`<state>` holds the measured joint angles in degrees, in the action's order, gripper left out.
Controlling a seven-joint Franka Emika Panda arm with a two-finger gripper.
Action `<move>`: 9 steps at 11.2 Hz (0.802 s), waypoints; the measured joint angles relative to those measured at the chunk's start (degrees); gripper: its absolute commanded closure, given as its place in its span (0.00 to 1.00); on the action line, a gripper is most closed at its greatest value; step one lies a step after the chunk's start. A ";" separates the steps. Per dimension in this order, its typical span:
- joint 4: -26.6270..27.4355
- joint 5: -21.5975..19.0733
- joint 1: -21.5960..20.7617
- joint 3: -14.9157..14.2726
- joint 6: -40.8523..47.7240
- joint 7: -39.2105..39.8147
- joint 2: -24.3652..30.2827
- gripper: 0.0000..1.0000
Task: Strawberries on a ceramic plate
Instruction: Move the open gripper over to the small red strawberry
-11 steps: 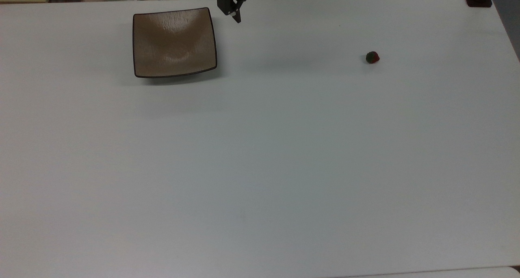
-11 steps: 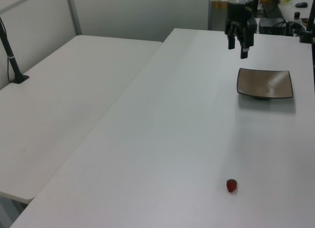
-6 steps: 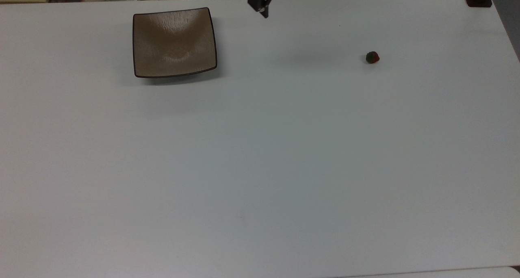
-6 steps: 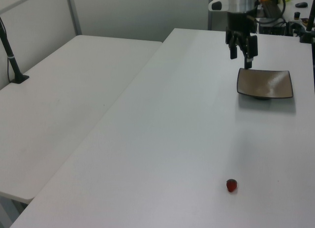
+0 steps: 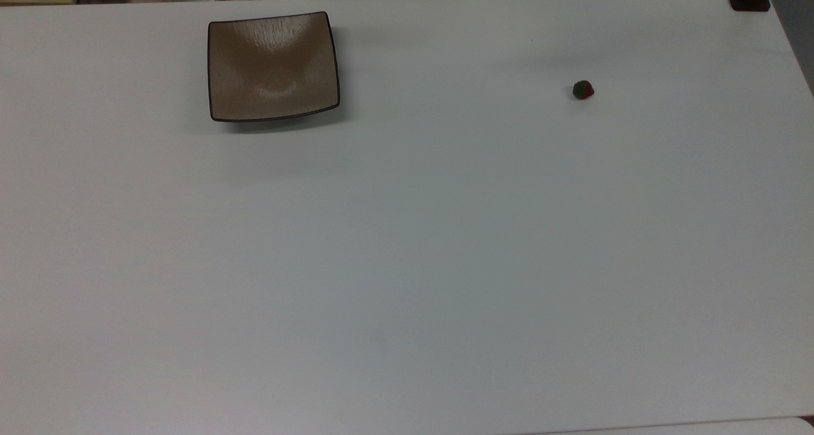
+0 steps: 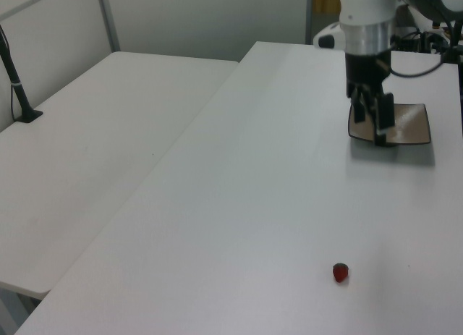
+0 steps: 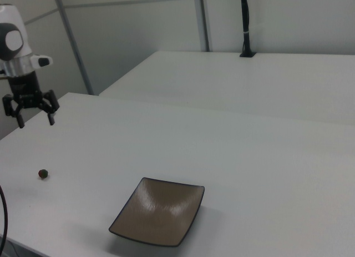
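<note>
Below the claw, the strawberry waited alone

High over the white table (image 5: 407, 244), the claw (image 7: 31, 119) hung wide open and held nothing, with the tiny strawberry (image 7: 42, 173) lying below it and the ceramic plate (image 7: 158, 211) far off to the right view's right; the berry was so small and round that the fingers could bump it and make it roll away

A white arm (image 6: 365, 9) ends in a silvery-grey wrist band and a black two-fingered claw (image 7: 31, 108).
</note>
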<state>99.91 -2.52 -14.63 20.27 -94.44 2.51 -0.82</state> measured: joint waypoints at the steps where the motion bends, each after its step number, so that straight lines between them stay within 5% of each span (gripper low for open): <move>1: 0.02 -0.08 -0.09 2.11 -0.01 -2.52 -1.10 0.00; 9: 5.53 -3.30 -1.97 7.26 -17.87 -15.81 -7.92 0.00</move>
<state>105.44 -5.82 -16.60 27.52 -112.30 -13.30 -8.74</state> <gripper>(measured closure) 0.000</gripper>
